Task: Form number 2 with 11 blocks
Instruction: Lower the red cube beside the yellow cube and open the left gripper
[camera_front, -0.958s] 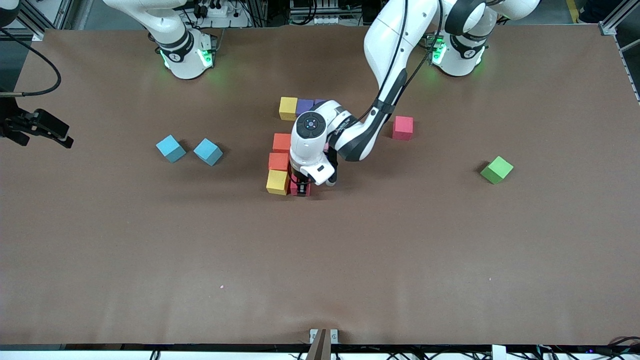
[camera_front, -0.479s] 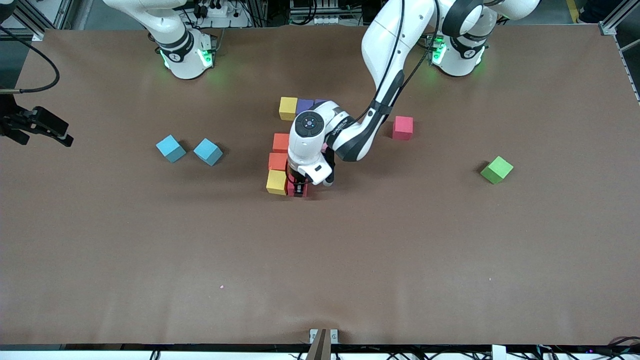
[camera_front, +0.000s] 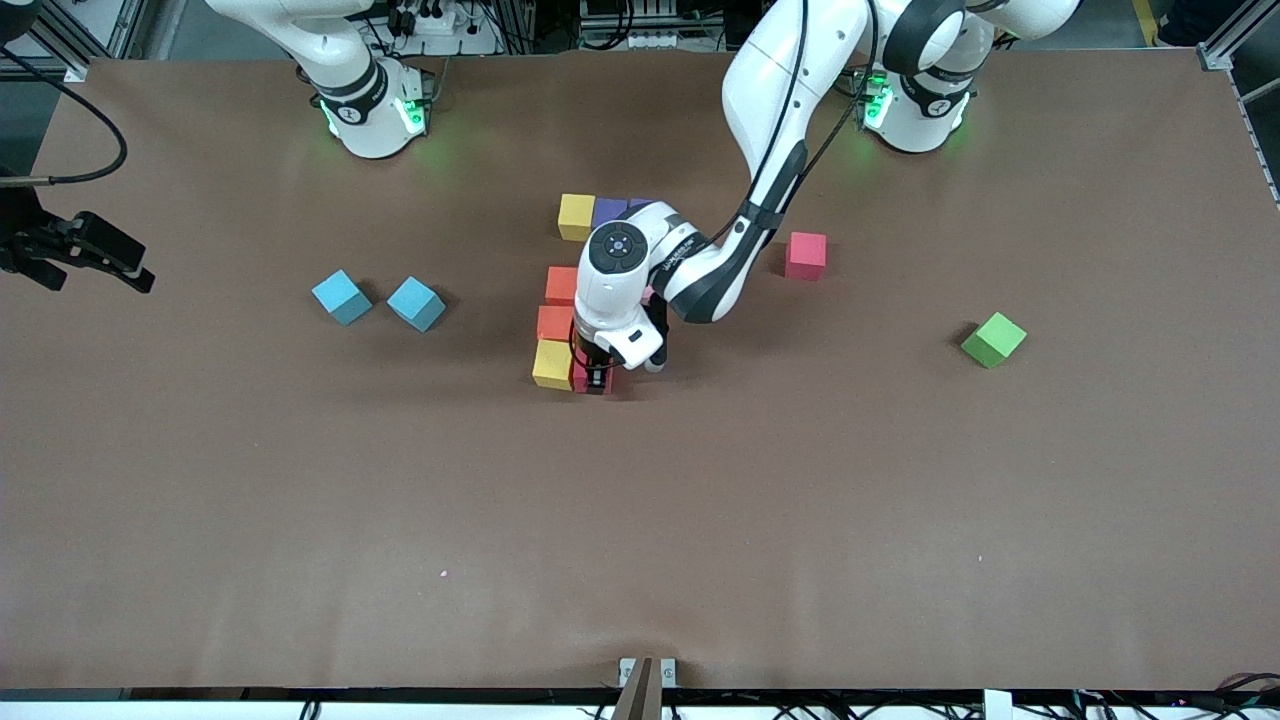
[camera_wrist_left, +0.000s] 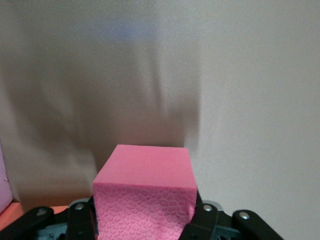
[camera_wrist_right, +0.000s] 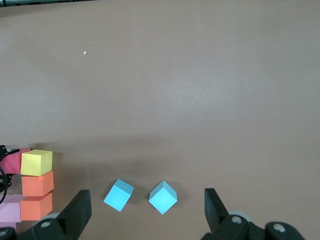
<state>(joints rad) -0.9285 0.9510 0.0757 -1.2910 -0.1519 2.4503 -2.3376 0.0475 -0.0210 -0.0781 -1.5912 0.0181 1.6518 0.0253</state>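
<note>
My left gripper (camera_front: 594, 379) is opening around a pink block (camera_wrist_left: 145, 195), its fingers (camera_wrist_left: 80, 220) at two opposite sides. The block sits low at the table, right beside a yellow block (camera_front: 553, 363) at the near end of the partly built number 2. Two orange blocks (camera_front: 556, 323) (camera_front: 563, 285) run farther from the camera in a column. At the farthest row lie a yellow block (camera_front: 576, 216) and a purple block (camera_front: 609, 212); the arm hides the rest. A pink-red block (camera_front: 806, 255) and a green block (camera_front: 994, 339) lie loose toward the left arm's end. My right gripper (camera_front: 90, 255) waits open.
Two light blue cubes (camera_front: 341, 296) (camera_front: 416, 303) lie toward the right arm's end, also in the right wrist view as light blue cubes (camera_wrist_right: 119, 194) (camera_wrist_right: 163, 196). A wide stretch of bare brown table (camera_front: 640, 520) spreads nearer the camera.
The left gripper has shifted the pink block slightly toward the yellow block, closing the gap between them. The right gripper has hardly moved.
</note>
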